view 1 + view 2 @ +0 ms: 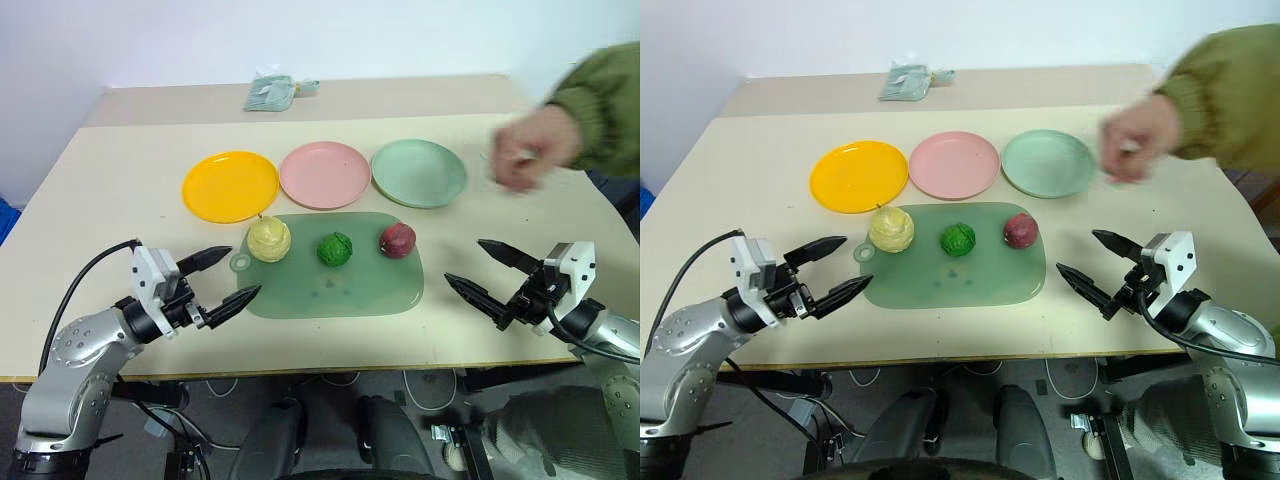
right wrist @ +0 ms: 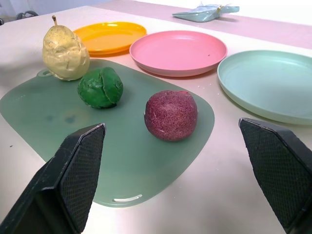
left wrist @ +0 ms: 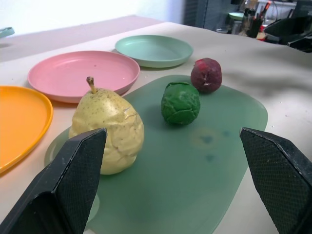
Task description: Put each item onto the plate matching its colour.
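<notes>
Three toy fruits sit in a row on the far part of a green mat (image 1: 330, 285): a pale yellow pear (image 1: 269, 240) on the left, a dark green wrinkled ball (image 1: 335, 249) in the middle, a dark red one (image 1: 397, 240) on the right. Beyond the mat lie a yellow plate (image 1: 230, 185), a pink plate (image 1: 325, 174) and a mint green plate (image 1: 419, 172), all bare. My left gripper (image 1: 224, 276) hovers open just left of the mat, near the pear. My right gripper (image 1: 483, 270) hovers open right of the mat. Neither holds anything.
A person's hand (image 1: 528, 148) and olive sleeve (image 1: 605, 100) reach over the table's far right, beside the mint plate. A crumpled pale green packet (image 1: 272, 92) lies at the back edge. The near table edge runs just below both grippers.
</notes>
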Controlling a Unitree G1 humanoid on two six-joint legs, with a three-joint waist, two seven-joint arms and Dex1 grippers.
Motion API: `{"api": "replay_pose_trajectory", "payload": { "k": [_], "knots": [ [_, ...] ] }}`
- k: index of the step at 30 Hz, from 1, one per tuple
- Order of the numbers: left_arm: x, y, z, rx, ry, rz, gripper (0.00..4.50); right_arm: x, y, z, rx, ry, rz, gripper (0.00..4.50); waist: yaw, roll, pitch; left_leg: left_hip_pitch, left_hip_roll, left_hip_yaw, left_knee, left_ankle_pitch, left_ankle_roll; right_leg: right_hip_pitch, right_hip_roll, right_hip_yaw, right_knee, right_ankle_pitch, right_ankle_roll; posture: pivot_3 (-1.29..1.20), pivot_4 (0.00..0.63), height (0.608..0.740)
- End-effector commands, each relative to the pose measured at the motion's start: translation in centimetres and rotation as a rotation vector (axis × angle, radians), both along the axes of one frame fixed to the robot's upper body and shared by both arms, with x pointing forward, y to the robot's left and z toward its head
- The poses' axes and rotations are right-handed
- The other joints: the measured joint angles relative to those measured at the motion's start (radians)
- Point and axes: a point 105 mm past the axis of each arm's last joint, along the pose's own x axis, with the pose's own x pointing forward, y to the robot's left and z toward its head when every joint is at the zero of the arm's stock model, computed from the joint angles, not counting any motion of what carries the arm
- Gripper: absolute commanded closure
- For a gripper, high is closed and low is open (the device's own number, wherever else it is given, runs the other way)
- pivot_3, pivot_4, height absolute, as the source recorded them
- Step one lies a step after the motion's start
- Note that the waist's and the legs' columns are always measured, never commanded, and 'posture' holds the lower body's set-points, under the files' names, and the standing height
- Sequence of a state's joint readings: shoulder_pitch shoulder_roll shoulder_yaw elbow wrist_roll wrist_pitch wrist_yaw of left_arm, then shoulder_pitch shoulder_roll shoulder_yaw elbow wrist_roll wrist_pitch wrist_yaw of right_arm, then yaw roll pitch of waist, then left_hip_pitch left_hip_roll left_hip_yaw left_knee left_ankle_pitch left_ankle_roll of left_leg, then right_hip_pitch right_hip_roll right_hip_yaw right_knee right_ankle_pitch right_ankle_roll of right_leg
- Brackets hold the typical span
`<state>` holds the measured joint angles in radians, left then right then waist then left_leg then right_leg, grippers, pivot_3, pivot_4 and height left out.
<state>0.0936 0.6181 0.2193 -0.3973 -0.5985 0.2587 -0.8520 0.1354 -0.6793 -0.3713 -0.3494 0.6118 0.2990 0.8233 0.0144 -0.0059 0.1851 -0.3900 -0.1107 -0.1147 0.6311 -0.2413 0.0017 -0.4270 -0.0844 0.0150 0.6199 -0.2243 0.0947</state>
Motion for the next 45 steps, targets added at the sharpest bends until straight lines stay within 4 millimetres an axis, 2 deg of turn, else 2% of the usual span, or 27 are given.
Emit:
{"api": "replay_pose_trajectory", "payload": {
  "k": [1,13,20,27,36,45],
  "knots": [
    [0.0,-0.5,0.9,0.007,-0.044,-0.003,0.0,-0.1,0.0,1.4,-0.007,-0.055,-0.004,0.02,0.0,0.0,0.0,0.0,0.0,0.0,0.0,0.0,0.0,0.0,0.0,0.0,0.0,0.0,0.0,0.0,0.15,0.74],
    [0.4,-1.1,1.3,-0.018,-0.036,0.007,0.0,-0.4,0.4,1.5,-0.017,-0.067,0.039,0.02,0.0,0.0,0.0,0.0,0.0,0.0,0.0,0.0,0.0,0.0,0.0,0.0,0.0,0.0,0.0,0.0,0.15,0.74],
    [0.7,-1.7,1.5,-0.064,-0.031,0.016,0.0,-1.3,3.5,2.2,-0.032,-0.128,0.249,0.02,0.0,0.0,0.0,0.0,0.0,0.0,0.0,0.0,0.0,0.0,0.0,0.0,-0.001,0.001,0.0,0.0,0.15,0.74],
    [1.8,-1.0,1.1,-0.097,0.018,0.071,0.0,-1.4,6.0,3.1,-0.045,-0.162,0.403,0.02,0.001,0.0,0.0,0.0,0.001,0.0,0.0,0.0,0.0,0.0,0.001,0.0,-0.001,0.001,0.0,0.0,0.15,0.74],
    [3.3,-0.5,0.6,-0.099,0.025,0.18,0.0,-0.7,6.2,2.8,-0.049,-0.185,0.418,0.02,0.001,-0.001,0.0,0.0,0.001,0.0,0.0,0.0,0.0,0.0,0.001,0.0,-0.002,0.002,0.0,0.0,0.15,0.74],
    [5.7,-1.8,0.4,-0.091,0.03,0.206,0.0,-0.6,6.5,3.1,-0.048,-0.207,0.412,0.02,0.001,-0.001,0.0,0.0,0.001,0.0,0.001,0.0,0.0,0.0,0.001,0.0,-0.002,0.003,0.002,0.0,0.15,0.74]
  ]
}}
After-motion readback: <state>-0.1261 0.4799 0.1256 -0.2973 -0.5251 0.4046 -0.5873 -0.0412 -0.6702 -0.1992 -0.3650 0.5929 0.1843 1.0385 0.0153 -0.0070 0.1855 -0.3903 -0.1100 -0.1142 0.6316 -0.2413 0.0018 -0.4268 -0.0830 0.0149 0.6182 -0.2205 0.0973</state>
